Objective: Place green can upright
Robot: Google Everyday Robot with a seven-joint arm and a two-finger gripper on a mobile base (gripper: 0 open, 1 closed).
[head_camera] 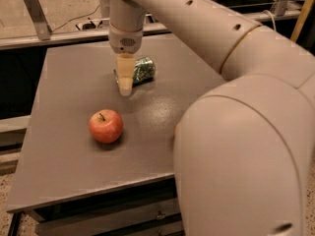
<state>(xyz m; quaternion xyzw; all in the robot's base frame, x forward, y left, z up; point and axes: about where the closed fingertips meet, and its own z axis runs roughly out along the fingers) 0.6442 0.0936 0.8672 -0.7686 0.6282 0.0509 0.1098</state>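
The green can [143, 69] lies on its side on the grey table [74, 151], toward the back middle. It is dark green with pale mottled print. My gripper [125, 81] hangs from the arm's wrist [127, 38] and points down, right at the can's left end. It covers that end of the can, and its tip is close to the table top. I cannot tell whether the gripper is touching the can.
A red apple [105, 126] sits on the table in front of and to the left of the can. My large cream arm [246, 132] fills the right side of the view and hides the table's right part. A rail [59, 36] runs behind the table.
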